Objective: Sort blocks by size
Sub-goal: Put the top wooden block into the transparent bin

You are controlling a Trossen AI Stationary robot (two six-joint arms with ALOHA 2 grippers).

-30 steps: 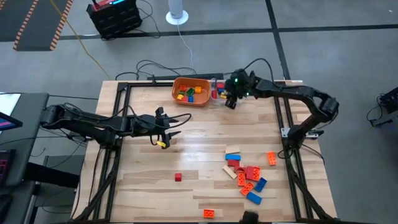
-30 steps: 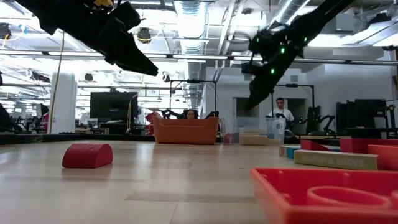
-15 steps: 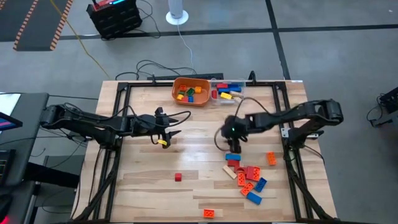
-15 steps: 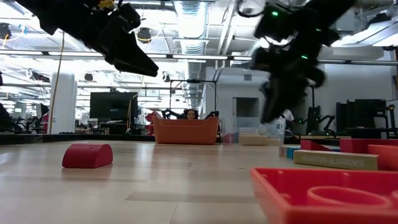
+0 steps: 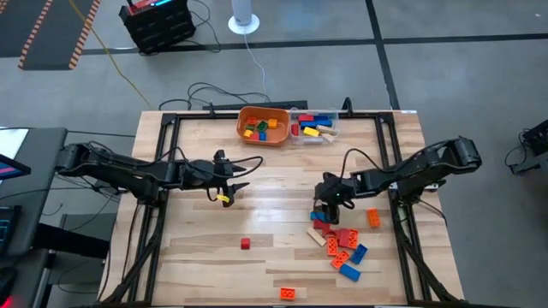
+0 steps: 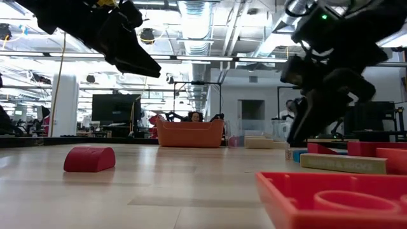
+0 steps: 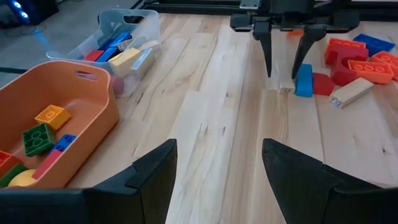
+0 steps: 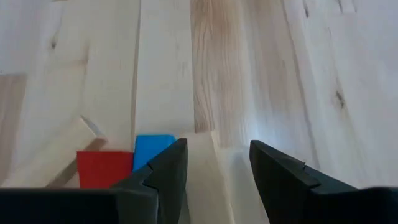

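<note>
Several blocks, red, orange, blue and tan, lie in a pile (image 5: pixel 342 244) at the table's near right. My right gripper (image 5: pixel 323 205) is open and points down at the pile's far end. Its fingers stand on either side of a small tan block (image 8: pixel 208 155) that lies flat on the table, also seen in the left wrist view (image 7: pixel 286 87). A blue block (image 8: pixel 153 149) and a red one (image 8: pixel 102 169) lie beside it. I cannot tell whether the fingers touch the tan block. My left gripper (image 5: pixel 238 182) is open and empty above the table's middle left.
An orange bowl (image 5: pixel 262 126) and a clear container (image 5: pixel 314 126), both holding blocks, stand at the far edge. A lone red block (image 5: pixel 245 244) lies near the middle, an orange one (image 5: pixel 288 293) at the near edge, another orange one (image 5: pixel 373 218) right of the pile.
My right gripper has gone from over the clear container at the far edge toward the near edge, and down to the far end of the pile.
</note>
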